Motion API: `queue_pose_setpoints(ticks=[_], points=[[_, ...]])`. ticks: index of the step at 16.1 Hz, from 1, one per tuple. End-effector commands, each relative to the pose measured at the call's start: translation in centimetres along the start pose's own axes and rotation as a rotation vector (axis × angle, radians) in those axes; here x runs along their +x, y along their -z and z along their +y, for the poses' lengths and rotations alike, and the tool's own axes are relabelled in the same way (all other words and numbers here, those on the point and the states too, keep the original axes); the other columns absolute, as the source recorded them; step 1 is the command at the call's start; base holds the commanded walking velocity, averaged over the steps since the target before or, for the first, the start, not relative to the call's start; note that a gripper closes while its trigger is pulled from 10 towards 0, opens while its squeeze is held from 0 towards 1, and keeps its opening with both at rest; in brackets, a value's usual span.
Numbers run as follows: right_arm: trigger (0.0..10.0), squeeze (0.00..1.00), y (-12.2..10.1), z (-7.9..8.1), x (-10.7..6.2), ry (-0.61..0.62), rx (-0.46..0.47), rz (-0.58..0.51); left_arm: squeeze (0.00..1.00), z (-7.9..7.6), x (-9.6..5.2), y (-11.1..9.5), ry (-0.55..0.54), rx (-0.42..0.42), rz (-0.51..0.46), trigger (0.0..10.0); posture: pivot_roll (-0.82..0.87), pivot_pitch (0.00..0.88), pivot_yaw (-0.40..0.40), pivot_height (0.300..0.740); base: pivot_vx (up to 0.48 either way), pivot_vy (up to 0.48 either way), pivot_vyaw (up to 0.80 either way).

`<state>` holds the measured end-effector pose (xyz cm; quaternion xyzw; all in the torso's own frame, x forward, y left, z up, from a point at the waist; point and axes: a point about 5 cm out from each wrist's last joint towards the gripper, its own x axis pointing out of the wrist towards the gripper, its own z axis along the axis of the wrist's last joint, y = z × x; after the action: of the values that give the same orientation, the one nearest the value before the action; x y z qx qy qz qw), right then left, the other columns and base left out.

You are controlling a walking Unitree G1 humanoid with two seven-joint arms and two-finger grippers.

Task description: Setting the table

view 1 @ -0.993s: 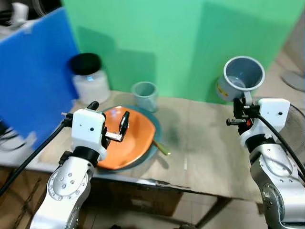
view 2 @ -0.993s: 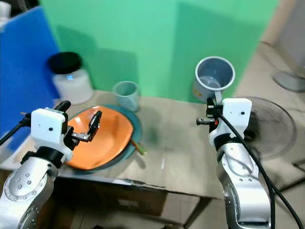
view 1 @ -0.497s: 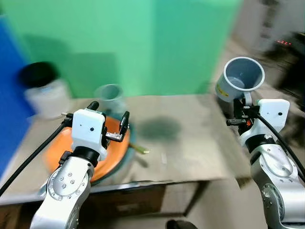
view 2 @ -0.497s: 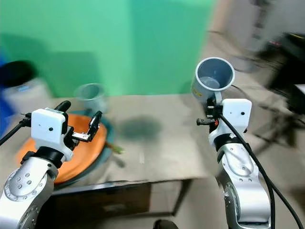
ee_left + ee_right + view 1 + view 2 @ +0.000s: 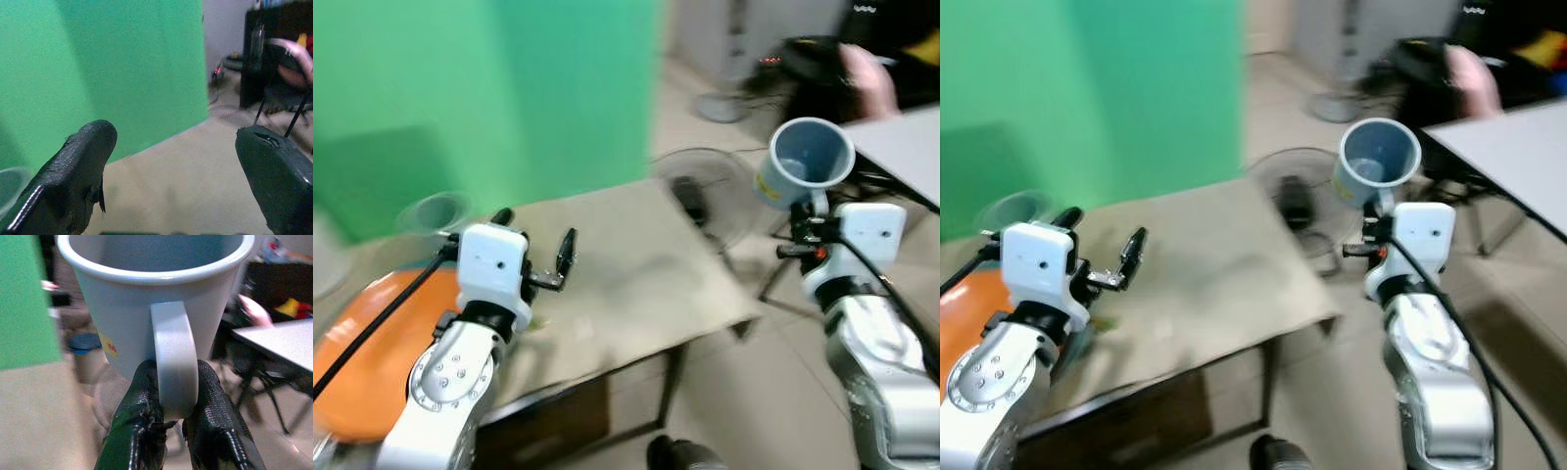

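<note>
Right gripper (image 5: 168, 423) is clamped on the handle of the grey mug (image 5: 806, 162), holding it upright in the air, out past the right edge of the wooden table (image 5: 636, 284) and above the floor. Left gripper (image 5: 533, 250) hovers over the table with fingers apart and empty, beside the orange plate (image 5: 362, 357) at the table's left end; a floor fan (image 5: 705, 196) stands beyond the table's far right corner.

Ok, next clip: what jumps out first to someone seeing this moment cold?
The grey-blue mug, held up at the right by its handle, pinched in the right claw. Then the left claw, open and empty above the beige table, with an orange plate at the table's left end. The green wall fills the left of the background, all blurred.
</note>
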<state>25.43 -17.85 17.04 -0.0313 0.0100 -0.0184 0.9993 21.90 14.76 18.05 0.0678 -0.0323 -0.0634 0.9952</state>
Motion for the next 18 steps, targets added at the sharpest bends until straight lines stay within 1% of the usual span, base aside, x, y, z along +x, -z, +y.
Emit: queue_pose_setpoints(ticks=[1,2,3,6,11,12,14,18], points=[[10.0,0.00,0.3,0.4,0.2,0.001,-0.013,0.026,0.00,0.5,0.2,-0.2,-0.045,0.003,-0.010,10.0,-0.06,0.000,0.014,0.740,0.000,0.000,-0.80],[10.0,0.00,0.3,0.4,0.2,0.001,-0.013,0.026,0.00,0.5,0.2,-0.2,-0.045,0.003,-0.010,10.0,-0.06,0.000,0.014,0.740,0.000,0.000,-0.80],[10.0,0.00,0.2,0.4,0.6,-0.010,-0.028,0.025,0.00,0.8,0.1,-0.2,-0.069,0.010,-0.010,10.0,-0.06,0.000,0.006,0.740,0.000,0.000,0.00],[10.0,0.00,0.1,0.4,1.0,-0.021,-0.038,0.027,0.00,1.2,0.0,-0.2,-0.095,0.012,-0.011,10.0,-0.06,0.000,-0.001,0.740,0.000,0.000,0.00],[10.0,0.00,0.1,0.6,1.3,-0.031,-0.057,0.026,0.00,1.4,0.1,-0.2,-0.116,0.010,-0.013,10.0,-0.06,0.000,-0.003,0.740,0.000,0.000,0.00],[10.0,0.00,0.0,0.5,1.5,-0.032,-0.076,0.023,0.00,1.4,0.2,-0.2,-0.117,0.009,-0.013,10.0,-0.06,0.000,-0.002,0.740,0.000,-0.398,0.00],[10.0,0.00,0.1,0.4,1.7,-0.022,-0.063,0.041,0.00,1.3,0.3,-0.2,-0.117,0.007,-0.014,10.0,-0.06,0.000,0.000,0.740,0.000,-0.403,0.00],[10.0,0.00,0.3,0.2,2.0,-0.008,-0.069,0.051,0.00,1.3,0.5,-0.1,-0.115,0.004,-0.015,10.0,-0.07,0.000,0.004,0.740,0.000,-0.403,-0.80]])
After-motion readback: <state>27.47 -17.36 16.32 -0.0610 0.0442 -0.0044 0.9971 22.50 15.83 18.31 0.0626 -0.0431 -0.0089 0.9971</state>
